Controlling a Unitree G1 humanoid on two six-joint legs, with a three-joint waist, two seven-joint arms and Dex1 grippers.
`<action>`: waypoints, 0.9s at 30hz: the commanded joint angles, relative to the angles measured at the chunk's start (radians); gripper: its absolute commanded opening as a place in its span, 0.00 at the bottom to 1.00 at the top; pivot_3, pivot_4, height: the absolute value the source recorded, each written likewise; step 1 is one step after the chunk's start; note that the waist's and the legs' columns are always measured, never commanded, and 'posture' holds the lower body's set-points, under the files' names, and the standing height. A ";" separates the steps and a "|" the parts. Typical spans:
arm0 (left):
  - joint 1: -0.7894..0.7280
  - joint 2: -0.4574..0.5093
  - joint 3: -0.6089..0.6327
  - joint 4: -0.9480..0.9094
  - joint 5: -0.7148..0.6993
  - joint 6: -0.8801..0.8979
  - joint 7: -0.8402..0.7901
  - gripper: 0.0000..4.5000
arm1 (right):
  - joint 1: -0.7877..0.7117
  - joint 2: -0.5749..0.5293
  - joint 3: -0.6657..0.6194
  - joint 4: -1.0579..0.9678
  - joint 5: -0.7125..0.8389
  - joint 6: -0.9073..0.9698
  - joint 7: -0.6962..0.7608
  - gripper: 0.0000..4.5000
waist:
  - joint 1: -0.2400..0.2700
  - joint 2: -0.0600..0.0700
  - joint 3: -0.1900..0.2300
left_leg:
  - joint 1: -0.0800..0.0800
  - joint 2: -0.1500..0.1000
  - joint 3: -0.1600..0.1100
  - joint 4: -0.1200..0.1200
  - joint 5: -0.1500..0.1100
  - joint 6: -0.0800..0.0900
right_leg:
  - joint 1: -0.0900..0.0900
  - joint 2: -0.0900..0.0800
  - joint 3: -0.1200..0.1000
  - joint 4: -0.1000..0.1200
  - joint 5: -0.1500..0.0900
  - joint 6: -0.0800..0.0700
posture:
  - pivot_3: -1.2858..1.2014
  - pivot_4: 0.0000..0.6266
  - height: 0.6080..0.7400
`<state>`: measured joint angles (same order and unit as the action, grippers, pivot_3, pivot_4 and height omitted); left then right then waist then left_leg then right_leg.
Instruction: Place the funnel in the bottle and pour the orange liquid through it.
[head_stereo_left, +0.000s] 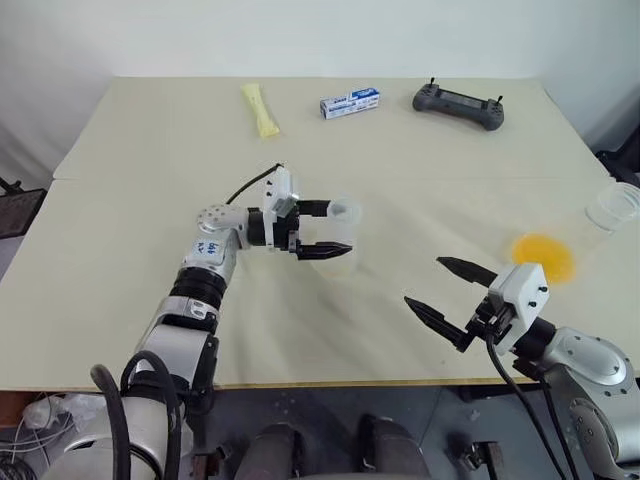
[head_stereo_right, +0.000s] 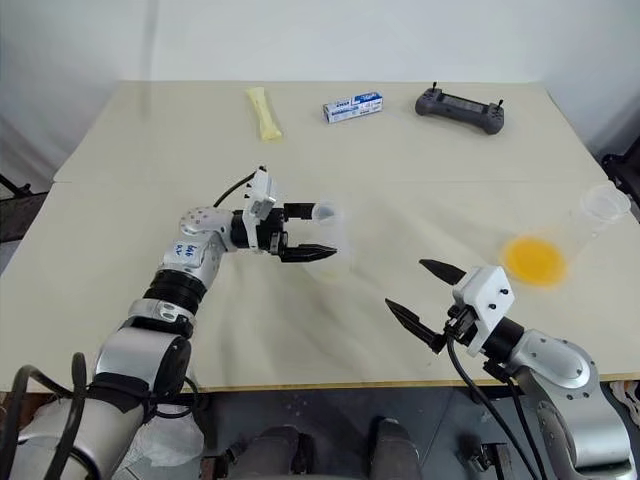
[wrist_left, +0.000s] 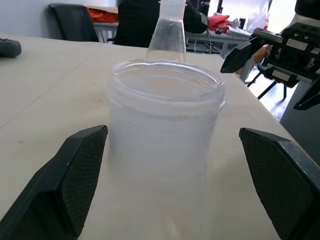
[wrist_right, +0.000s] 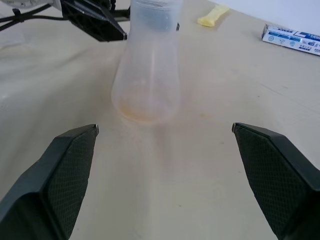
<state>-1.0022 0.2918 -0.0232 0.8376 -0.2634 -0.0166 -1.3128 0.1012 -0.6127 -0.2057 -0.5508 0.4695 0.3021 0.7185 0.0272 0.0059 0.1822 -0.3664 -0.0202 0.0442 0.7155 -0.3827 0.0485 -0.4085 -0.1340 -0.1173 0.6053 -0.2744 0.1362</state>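
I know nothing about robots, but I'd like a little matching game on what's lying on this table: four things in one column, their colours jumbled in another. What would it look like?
Things:
1. long packet
2. small box
3. handheld controller
4. pool of liquid

Colours:
A. black
B. orange
C. pale yellow
D. blue and white

Pairs: 1-C, 2-D, 3-A, 4-B
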 joint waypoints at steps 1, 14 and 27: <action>-0.030 0.031 0.023 -0.010 -0.012 0.010 -0.024 0.99 | -0.001 -0.013 -0.019 -0.020 0.007 -0.024 0.016 1.00 | 0.000 0.000 0.000 | 0.000 0.000 0.000 0.000 0.000 0.000 | 0.000 0.000 0.000 0.000 0.000 0.000 | 0.52 0.24 1.00; 0.064 0.313 0.129 -0.186 -0.058 0.141 -0.053 0.99 | -0.059 -0.044 -0.008 0.038 0.021 -0.015 0.090 1.00 | -0.013 0.000 0.000 | -0.001 0.000 -0.002 0.000 0.000 0.000 | -0.001 0.000 -0.001 0.002 0.000 0.000 | 0.52 0.24 1.00; 0.665 0.548 0.521 -0.857 -0.261 0.492 0.171 0.99 | -0.249 -0.045 0.088 0.215 0.019 -0.024 0.221 1.00 | -0.010 0.000 0.000 | -0.002 0.000 -0.008 0.001 0.000 -0.001 | -0.001 -0.002 0.000 0.003 0.000 0.000 | 0.52 0.24 1.00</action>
<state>-0.3994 0.8152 0.4060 0.0831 -0.4781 0.4349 -1.1611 -0.1496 -0.6539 -0.1095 -0.3322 0.4735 0.2983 0.9211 0.0176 0.0062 0.1823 -0.3681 -0.0195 0.0363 0.7165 -0.3832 0.0476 -0.4094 -0.1356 -0.1168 0.6077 -0.2741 0.1366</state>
